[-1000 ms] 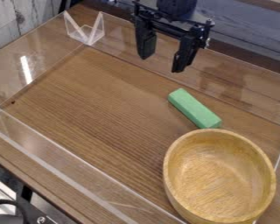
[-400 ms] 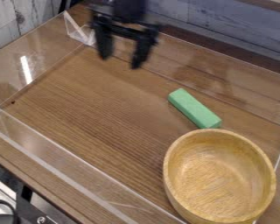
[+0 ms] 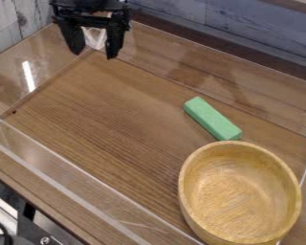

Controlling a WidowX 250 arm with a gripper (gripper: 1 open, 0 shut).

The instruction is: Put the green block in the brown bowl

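The green block lies flat on the wooden table, right of centre, angled toward the lower right. Just below it, at the bottom right, sits the brown bowl, a wide shallow wooden bowl with nothing inside. My gripper hangs at the top left, far from both, with its two black fingers pointing down and spread apart. Nothing is between them.
Clear plastic walls fence the table on the left, front and back. A clear bracket stands in the far left corner, behind the gripper. The wooden tabletop stretches between the gripper and the block.
The gripper has swept left along the back of the table, from above the block's far side to the far left corner. Its fingers stayed open. Block and bowl have not moved.
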